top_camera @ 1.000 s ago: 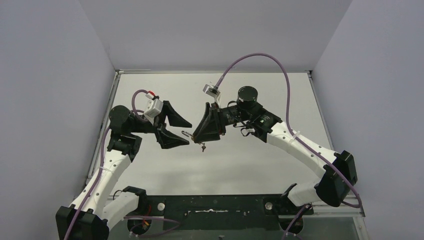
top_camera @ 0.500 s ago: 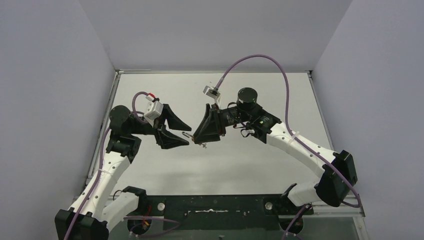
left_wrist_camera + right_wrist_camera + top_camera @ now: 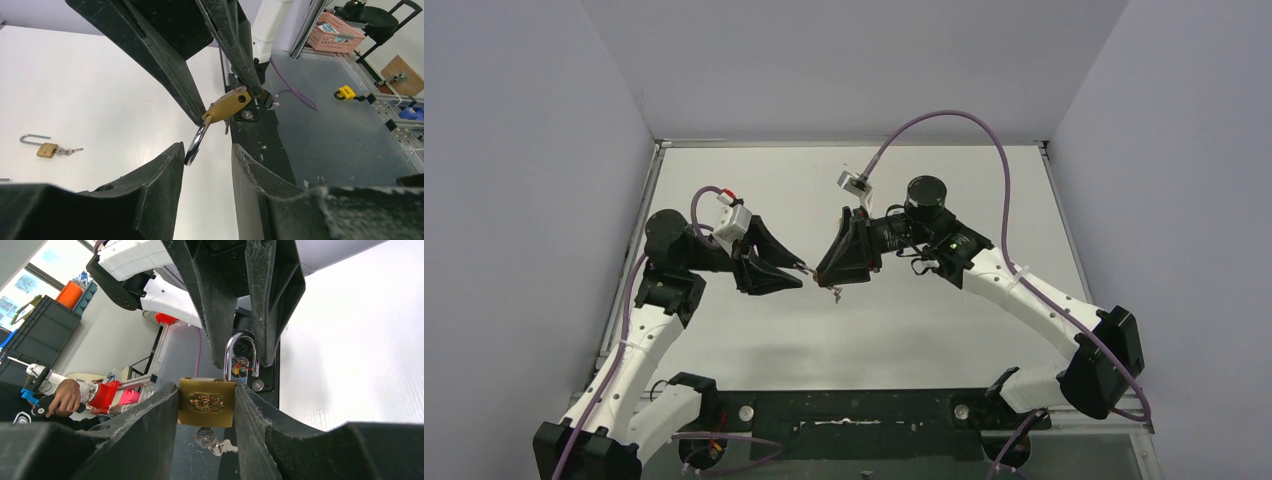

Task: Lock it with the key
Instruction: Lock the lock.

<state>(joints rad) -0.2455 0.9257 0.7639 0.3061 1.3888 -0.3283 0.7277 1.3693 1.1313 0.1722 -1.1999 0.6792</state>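
Item count: two arms, two grippers, two padlocks, and one set of keys at each padlock. The first padlock (image 3: 206,402), with a brass body, is held in the air above the middle of the table (image 3: 944,330), slightly nearer the left edge than the right. The right gripper (image 3: 206,390) pinches it, with one finger pressed flat against each side of the body. The steel shackle (image 3: 229,360) points away from the right wrist toward the left arm. A key (image 3: 204,436) sits in the keyhole on the opposite face of the body, and a second small key (image 3: 226,445) hangs from the same ring. The left gripper (image 3: 206,150) faces the right gripper tip to tip with its fingers spread. The free end of the shackle lies in the gap between those fingers. The left wrist view shows clear space on only one side of the shackle, so nothing is clamped. The shackle is not seated in the body. The second padlock (image 3: 47,149), also brass, lies flat on the table surface, well apart from both grippers, with its keys (image 3: 70,150) just beside the body. Their number cannot be told. This padlock shows only in the left wrist view.
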